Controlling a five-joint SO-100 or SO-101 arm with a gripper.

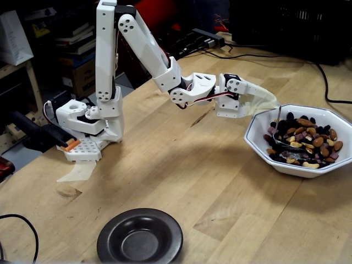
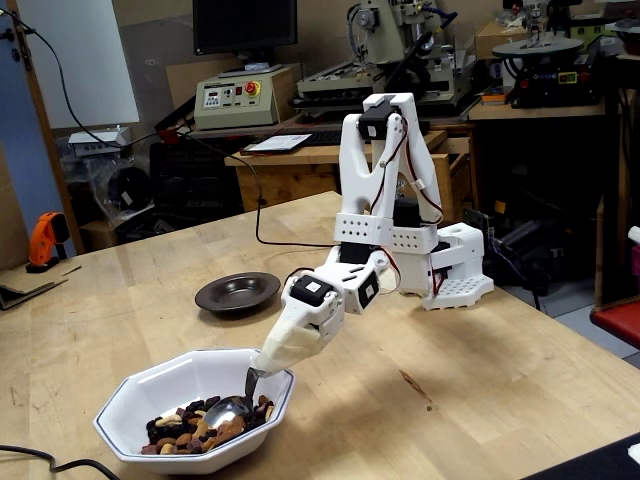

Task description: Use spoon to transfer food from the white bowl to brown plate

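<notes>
Nuts and raisins (image 1: 308, 144) filled the white bowl (image 1: 258, 124) at the right of a fixed view, well apart from the empty brown plate (image 1: 139, 237) at the near left edge of the wooden table (image 1: 181, 181), as the white robot arm (image 1: 148, 52) reached across from its base at the left. The gripper (image 1: 273, 104), its fingers wrapped in tan tape, held the spoon (image 1: 287, 144) by the handle at the bowl's near rim; whether the jaws were fully closed under the tape could not be told, though the spoon hung firmly from them. In a fixed view from the other side, the spoon's bowl (image 2: 229, 411) lay tipped into the mix with a few pieces on it. To scoop well, the arm would likely need to push the spoon forward under the pile, level it before lifting, and rise slowly so nothing rolled off on the long carry to the plate. Butcher-block planks showed a dark stain (image 2: 412, 385) near the arm's base. Behind, the workshop held a control box with a red button (image 2: 232, 98), machinery, a monitor and an orange drill (image 2: 45, 240).
</notes>
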